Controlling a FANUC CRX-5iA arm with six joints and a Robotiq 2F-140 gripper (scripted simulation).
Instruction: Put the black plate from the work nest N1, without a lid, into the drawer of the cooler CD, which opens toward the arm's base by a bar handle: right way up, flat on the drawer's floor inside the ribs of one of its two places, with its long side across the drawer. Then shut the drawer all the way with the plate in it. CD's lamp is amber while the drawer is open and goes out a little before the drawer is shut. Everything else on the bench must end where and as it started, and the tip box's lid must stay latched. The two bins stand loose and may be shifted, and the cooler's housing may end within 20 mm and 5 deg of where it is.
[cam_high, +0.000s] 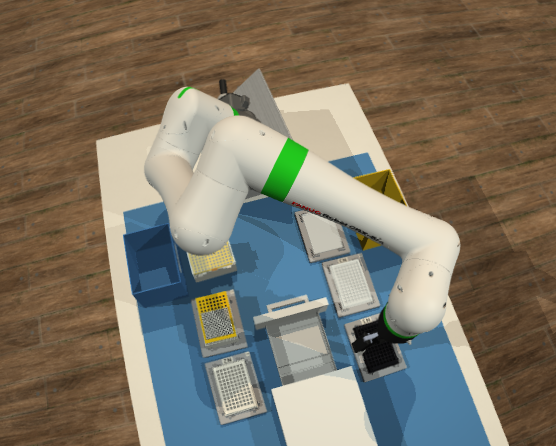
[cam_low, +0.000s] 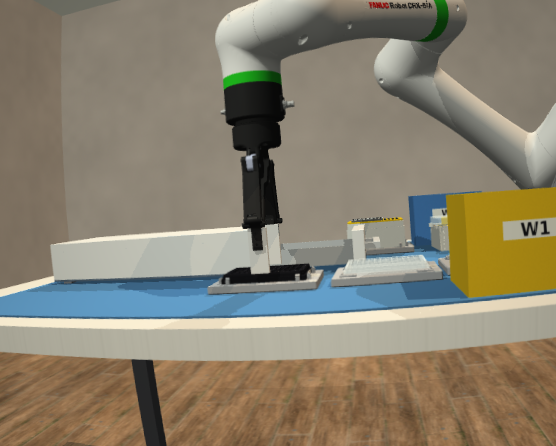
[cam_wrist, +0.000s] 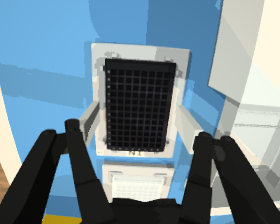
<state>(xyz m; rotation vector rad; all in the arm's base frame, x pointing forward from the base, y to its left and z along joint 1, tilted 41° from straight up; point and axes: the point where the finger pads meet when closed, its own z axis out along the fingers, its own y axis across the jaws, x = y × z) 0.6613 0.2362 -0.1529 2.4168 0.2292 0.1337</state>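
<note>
The black plate (cam_high: 380, 355) lies flat, without a lid, in its grey work nest (cam_high: 382, 370) at the right of the blue mat. It also shows in the side view (cam_low: 267, 274) and in the wrist view (cam_wrist: 139, 105). My gripper (cam_low: 257, 245) hangs straight above the plate, open and empty, its fingertips a little above the plate's top. In the wrist view the two fingers stand to either side of the plate's long sides. The cooler's drawer (cam_high: 298, 345) stands pulled out, empty, with its bar handle (cam_high: 289, 303) toward the arm's base. The cooler housing (cam_high: 320, 410) is at the near edge.
A clear plate in a nest (cam_high: 351, 285) sits just behind the black one, then a lidded white plate (cam_high: 322, 235). The yellow bin W1 (cam_low: 502, 240) stands at the right, the blue bin (cam_high: 152, 265) at the left. A yellow tip box (cam_high: 216, 317) and two more plates are left of the drawer.
</note>
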